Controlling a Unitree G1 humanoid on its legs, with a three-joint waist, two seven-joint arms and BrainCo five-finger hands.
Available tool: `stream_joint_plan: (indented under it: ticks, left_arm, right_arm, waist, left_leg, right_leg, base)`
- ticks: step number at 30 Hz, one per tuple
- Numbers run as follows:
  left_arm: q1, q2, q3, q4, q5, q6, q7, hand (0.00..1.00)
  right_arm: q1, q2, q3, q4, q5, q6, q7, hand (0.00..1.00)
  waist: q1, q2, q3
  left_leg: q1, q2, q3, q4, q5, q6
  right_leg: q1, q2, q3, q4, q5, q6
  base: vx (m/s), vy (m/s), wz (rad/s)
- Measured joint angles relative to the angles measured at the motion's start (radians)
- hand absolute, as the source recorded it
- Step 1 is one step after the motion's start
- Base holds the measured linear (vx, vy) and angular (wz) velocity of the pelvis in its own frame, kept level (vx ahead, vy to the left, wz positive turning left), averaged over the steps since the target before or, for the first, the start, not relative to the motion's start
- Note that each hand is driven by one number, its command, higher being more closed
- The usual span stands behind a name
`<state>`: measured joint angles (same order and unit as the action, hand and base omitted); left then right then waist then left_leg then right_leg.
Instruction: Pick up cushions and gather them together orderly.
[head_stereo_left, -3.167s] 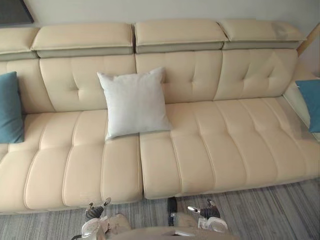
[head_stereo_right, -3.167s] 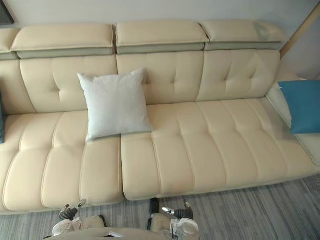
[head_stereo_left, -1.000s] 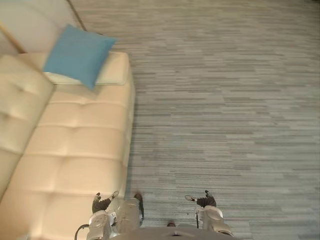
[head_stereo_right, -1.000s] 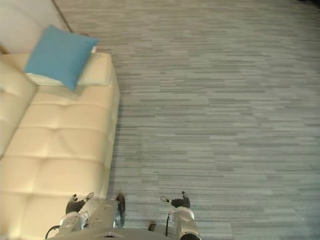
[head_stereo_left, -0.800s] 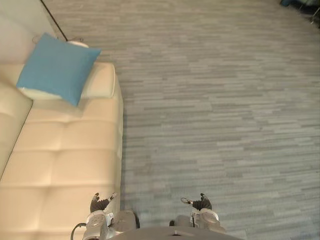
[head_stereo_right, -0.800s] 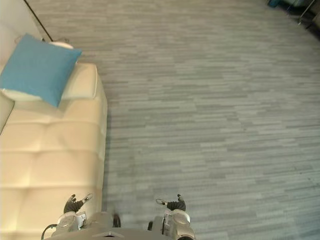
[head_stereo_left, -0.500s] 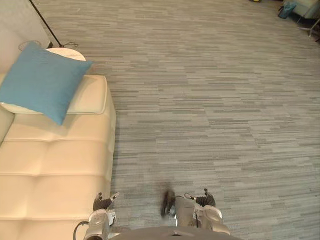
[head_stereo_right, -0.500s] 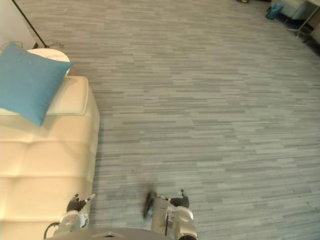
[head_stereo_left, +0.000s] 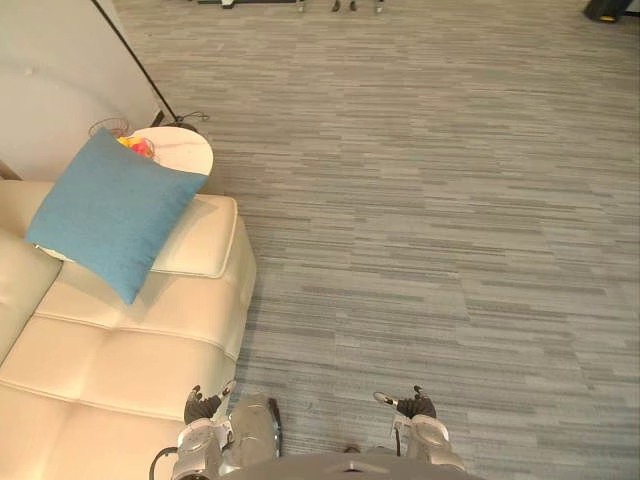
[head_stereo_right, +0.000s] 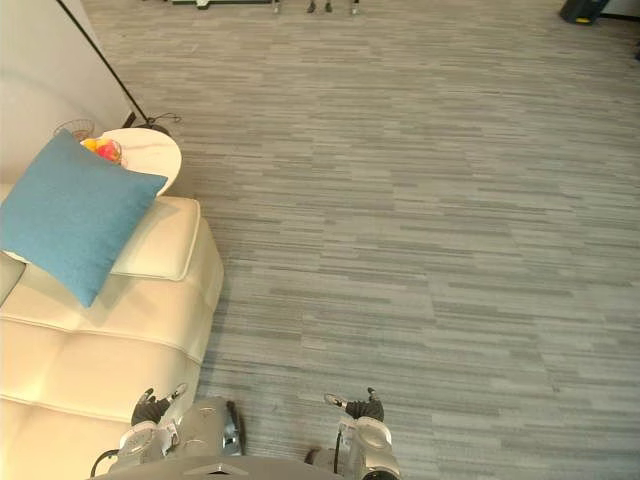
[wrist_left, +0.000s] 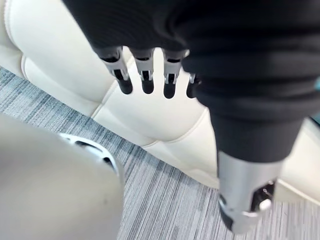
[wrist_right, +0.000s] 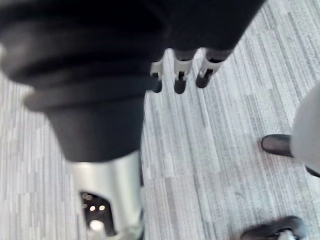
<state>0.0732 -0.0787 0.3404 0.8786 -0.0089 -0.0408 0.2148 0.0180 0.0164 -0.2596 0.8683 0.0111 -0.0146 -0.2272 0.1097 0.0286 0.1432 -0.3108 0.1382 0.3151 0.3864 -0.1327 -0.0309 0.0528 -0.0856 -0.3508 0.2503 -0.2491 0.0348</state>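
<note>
A blue cushion (head_stereo_left: 110, 215) leans tilted on the cream sofa's (head_stereo_left: 120, 345) end armrest, at the left of the eye views. My left hand (head_stereo_left: 205, 403) hangs low beside the sofa's front corner, well short of the cushion. In the left wrist view its fingers (wrist_left: 146, 70) point straight down over the sofa's seat edge (wrist_left: 165, 120), holding nothing. My right hand (head_stereo_left: 411, 404) hangs low over the grey carpet (head_stereo_left: 430, 200). Its fingers (wrist_right: 181, 70) are straight and hold nothing.
A small round white side table (head_stereo_left: 185, 150) with a bowl of fruit (head_stereo_left: 138, 146) stands just behind the sofa's end. A thin dark lamp pole (head_stereo_left: 130, 60) slants along the wall there. A dark object (head_stereo_left: 606, 10) sits at the far right.
The whole picture has shifted: the camera has swung, so the blue cushion and sofa end show lower and more of the side table has come into sight. Both hands stay low and empty.
</note>
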Motion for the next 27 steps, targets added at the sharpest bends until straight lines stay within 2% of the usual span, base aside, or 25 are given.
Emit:
stream_joint_plan:
  ticks: [1,2,3,4,5,6,7,8,9,10,11,13,15,16,17,18,19,20,21,22,23,24,25,26,27]
  left_arm:
    - [0.0,0.001,0.002,0.007,-0.006,-0.003,0.001,0.0]
    - [-0.003,0.007,0.002,0.017,-0.008,-0.005,0.0,0.0]
    - [-0.001,0.019,0.003,0.019,-0.009,-0.006,0.0,0.0]
    - [-0.002,0.021,0.016,0.021,-0.01,-0.006,0.0,0.0]
    - [-0.003,0.024,0.015,0.027,-0.011,-0.008,0.0,0.0]
    - [-0.003,0.03,0.009,0.04,-0.024,-0.009,0.001,0.0]
    - [-0.003,0.037,0.004,0.051,-0.03,-0.006,0.001,0.0]
    - [-0.004,0.046,-0.004,0.058,-0.035,0.001,0.002,0.0]
    - [-0.003,0.05,-0.01,0.061,-0.041,0.007,0.004,0.0]
    - [0.0,0.049,-0.008,0.062,-0.048,0.015,0.005,0.0]
    - [-0.002,0.049,-0.007,0.061,-0.048,0.018,0.005,0.0]
    - [-0.003,0.047,0.006,0.056,-0.048,0.02,0.012,0.0]
    - [-0.009,0.042,0.012,0.055,-0.048,0.02,0.019,0.0]
    - [-0.009,0.041,0.011,0.057,-0.047,0.02,0.022,0.0]
    - [-0.014,0.041,0.011,0.057,-0.046,0.019,0.022,0.0]
    - [-0.021,0.042,0.013,0.057,-0.045,0.019,0.022,0.0]
    - [-0.02,0.042,0.016,0.056,-0.045,0.019,0.023,0.0]
    - [-0.015,0.035,0.04,0.058,-0.031,0.019,0.022,0.0]
    - [0.008,0.011,0.059,0.062,-0.027,0.018,0.022,0.0]
    - [0.019,0.0,0.065,0.066,-0.027,0.018,0.022,0.0]
    - [0.029,-0.008,0.081,0.08,-0.028,0.019,0.022,0.0]
    - [0.024,-0.01,0.089,0.083,-0.028,0.019,0.02,0.0]
    - [0.019,-0.011,0.101,0.083,-0.029,0.019,0.021,0.0]
    - [0.021,-0.012,0.123,0.079,-0.035,0.019,0.022,0.0]
    - [0.021,-0.009,0.125,0.067,-0.037,0.018,0.021,0.0]
  right_arm:
    - [-0.007,-0.005,0.001,0.019,-0.001,0.001,0.0,0.0]
    - [-0.022,-0.004,0.001,0.054,-0.003,0.004,0.0,0.0]
    - [-0.024,0.007,0.001,0.056,-0.008,0.011,0.001,0.0]
    - [-0.017,0.014,0.0,0.057,-0.018,0.014,0.001,0.0]
    - [-0.02,0.014,0.0,0.058,-0.018,0.015,0.001,0.0]
    - [-0.019,0.013,-0.001,0.061,-0.022,0.019,0.002,0.0]
    - [-0.001,0.013,0.002,0.059,-0.035,0.019,0.004,0.0]
    - [0.009,0.016,0.007,0.055,-0.04,0.019,0.006,0.0]
    - [0.019,0.018,0.013,0.042,-0.042,0.018,0.007,0.0]
    - [0.024,0.013,0.016,0.039,-0.048,0.017,0.007,0.0]
    - [0.024,0.013,0.017,0.039,-0.048,0.017,0.007,0.0]
    - [0.031,0.016,0.019,0.021,-0.047,0.014,0.008,0.0]
    - [0.036,0.014,0.013,0.009,-0.047,0.009,0.008,0.0]
    - [0.038,0.013,0.007,0.008,-0.046,0.009,0.008,0.0]
    - [0.037,0.012,0.003,0.004,-0.044,0.01,0.008,0.0]
    - [0.043,0.01,-0.005,0.008,-0.038,0.011,0.008,0.0]
    - [0.049,0.011,-0.015,0.013,-0.037,0.011,0.008,0.0]
    - [0.063,0.012,-0.025,0.016,-0.036,0.019,0.007,0.0]
    - [0.073,-0.007,-0.032,0.015,-0.02,0.019,0.008,0.0]
    - [0.073,-0.015,-0.032,0.016,-0.017,0.018,0.008,0.0]
    - [0.064,-0.036,-0.018,0.023,-0.016,0.018,0.008,0.0]
    - [0.054,-0.047,-0.016,0.031,-0.015,0.019,0.008,0.0]
    - [0.047,-0.048,-0.016,0.033,-0.015,0.019,0.008,0.0]
    - [0.032,-0.042,-0.003,0.041,-0.014,0.018,0.007,0.0]
    - [0.04,-0.041,0.025,0.054,-0.012,0.019,0.007,0.0]
  waist:
    - [0.004,-0.004,-0.002]
    - [0.007,-0.024,-0.014]
    - [0.006,-0.046,-0.025]
    - [0.005,-0.058,-0.028]
    - [0.006,-0.061,-0.027]
    - [0.006,-0.064,-0.028]
    - [-0.007,-0.062,-0.026]
    - [-0.015,-0.065,-0.026]
    - [-0.021,-0.07,-0.027]
    - [-0.023,-0.063,-0.024]
    - [-0.021,-0.066,-0.026]
    - [-0.03,-0.074,-0.03]
    - [-0.024,-0.071,-0.028]
    - [-0.032,-0.068,-0.028]
    - [-0.038,-0.068,-0.029]
    - [-0.04,-0.07,-0.029]
    - [-0.041,-0.073,-0.029]
    - [-0.038,-0.075,-0.034]
    - [-0.03,-0.058,-0.059]
    - [-0.026,-0.04,-0.066]
    - [-0.031,-0.006,-0.082]
    - [-0.043,0.021,-0.075]
    - [-0.044,0.026,-0.073]
    - [-0.03,0.028,-0.069]
    - [-0.023,0.021,-0.065]
  left_leg:
    - [0.017,-0.01,0.004,-0.021,0.062,0.028]
    - [0.039,-0.042,0.017,-0.044,0.05,0.059]
    - [0.036,-0.06,0.019,-0.034,0.019,0.072]
    - [0.04,-0.07,0.018,0.009,-0.025,0.096]
    - [0.054,-0.077,0.016,0.016,-0.044,0.101]
    - [0.093,-0.093,0.01,0.01,-0.068,0.104]
    - [0.134,-0.108,-0.018,0.014,-0.093,0.108]
    - [0.163,-0.117,-0.038,0.014,-0.104,0.112]
    - [0.2,-0.13,-0.067,0.011,-0.109,0.117]
    - [0.248,-0.135,-0.1,-0.004,-0.113,0.124]
    - [0.267,-0.139,-0.111,-0.018,-0.114,0.124]
    - [0.32,-0.147,-0.185,-0.058,-0.132,0.11]
    - [0.34,-0.146,-0.238,-0.06,-0.161,0.097]
    - [0.345,-0.138,-0.293,-0.048,-0.183,0.083]
    - [0.338,-0.132,-0.337,-0.039,-0.202,0.075]
    - [0.333,-0.132,-0.395,-0.03,-0.22,0.05]
    - [0.336,-0.136,-0.42,-0.026,-0.228,0.042]
    - [0.354,-0.148,-0.48,-0.015,-0.255,0.021]
    - [0.366,-0.127,-0.512,-0.024,-0.264,0.002]
    - [0.363,-0.115,-0.519,-0.021,-0.265,-0.004]
    - [0.322,-0.091,-0.524,0.029,-0.254,-0.021]
    - [0.249,-0.062,-0.487,0.154,-0.227,-0.067]
    - [0.214,-0.043,-0.453,0.22,-0.219,-0.087]
    - [0.15,0.022,-0.332,0.366,-0.216,-0.094]
    - [0.121,0.066,-0.243,0.43,-0.22,-0.085]
  right_leg:
    - [0.007,-0.004,0.011,-0.003,-0.007,0.011]
    - [0.024,-0.024,0.029,-0.024,-0.01,0.018]
    - [0.033,-0.036,0.048,-0.035,-0.003,0.017]
    - [0.033,-0.054,0.073,0.014,0.0,0.021]
    - [0.028,-0.066,0.083,0.066,0.001,0.029]
    - [-0.014,-0.092,0.101,0.224,0.009,0.058]
    - [-0.094,-0.127,0.131,0.465,0.069,0.12]
    - [-0.134,-0.139,0.156,0.601,0.091,0.143]
    - [-0.181,-0.142,0.182,0.74,0.091,0.143]
    - [-0.238,-0.135,0.194,0.845,0.08,0.124]
    - [-0.261,-0.132,0.196,0.859,0.072,0.111]
    - [-0.349,-0.117,0.203,0.799,0.043,0.085]
    - [-0.394,-0.072,0.249,0.697,0.014,0.059]
    - [-0.403,-0.012,0.326,0.553,0.002,0.055]
    - [-0.401,0.022,0.383,0.448,0.003,0.058]
    - [-0.389,0.054,0.464,0.316,0.018,0.071]
    - [-0.379,0.057,0.488,0.261,0.026,0.069]
    - [-0.362,0.05,0.499,0.251,0.099,0.061]
    - [-0.367,0.06,0.452,0.303,0.04,0.032]
    - [-0.366,0.061,0.431,0.309,0.026,0.027]
    - [-0.36,0.059,0.383,0.306,0.012,0.016]
    - [-0.324,0.062,0.332,0.277,0.009,0.003]
    - [-0.303,0.065,0.308,0.257,0.011,-0.003]
    - [-0.237,0.074,0.257,0.201,0.017,-0.016]
    - [-0.176,0.075,0.222,0.157,0.019,-0.019]
  base:
    - [0.4,0.17,-0.04]
    - [0.33,0.137,-0.06]
    - [0.52,0.195,0.01]
    - [0.44,0.177,0.09]
    - [0.53,0.228,0.17]
    - [0.43,0.184,0.39]
    - [0.42,0.158,0.6]
    - [0.4,0.092,0.86]
    - [0.43,0.043,1.05]
    - [0.42,0.021,0.89]
    - [0.33,-0.01,0.81]
    - [0.29,-0.089,0.94]
    - [0.27,-0.179,0.85]
    - [0.24,-0.225,1.01]
    - [0.21,-0.286,1.5]
    - [0.17,-0.251,1.32]
    - [0.25,-0.352,1.49]
    - [0.4,-0.417,1.22]
    - [0.41,-0.398,1.08]
    - [0.35,-0.283,0.9]
    - [0.34,-0.234,1.08]
    - [0.33,-0.229,1.14]
    - [0.37,-0.273,1.03]
    - [0.27,-0.185,0.79]
    - [0.26,-0.168,0.8]
